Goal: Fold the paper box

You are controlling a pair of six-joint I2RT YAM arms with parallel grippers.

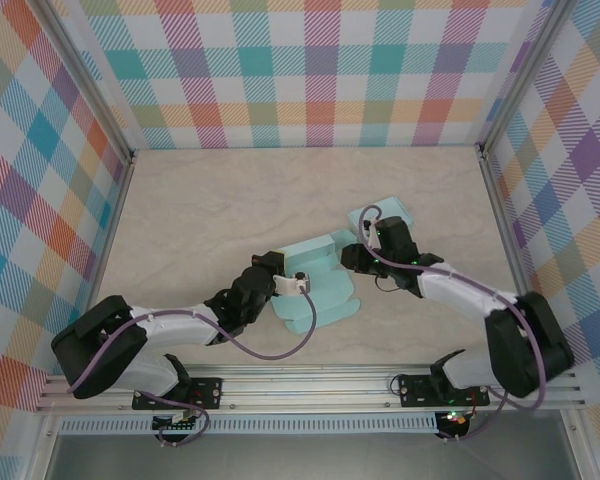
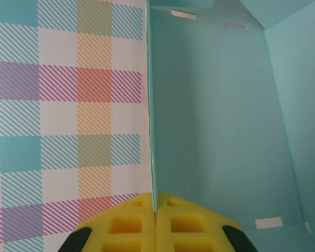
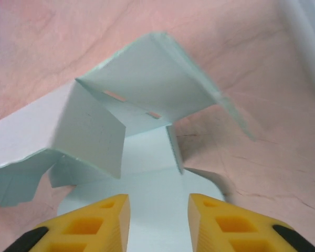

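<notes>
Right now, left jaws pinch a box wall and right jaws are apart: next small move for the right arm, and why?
Probably ease the right jaws forward to the edge of the raised flap and close. They stand apart over a flat panel of the paper box, gripping nothing, while the left jaws hold a wall by its edge.

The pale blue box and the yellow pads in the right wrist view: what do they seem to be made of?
Box: thin matte card or stiff paper; it holds sharp creases and shows thin cut edges. Pads: probably moulded or printed plastic, matte, with square hollows.
</notes>
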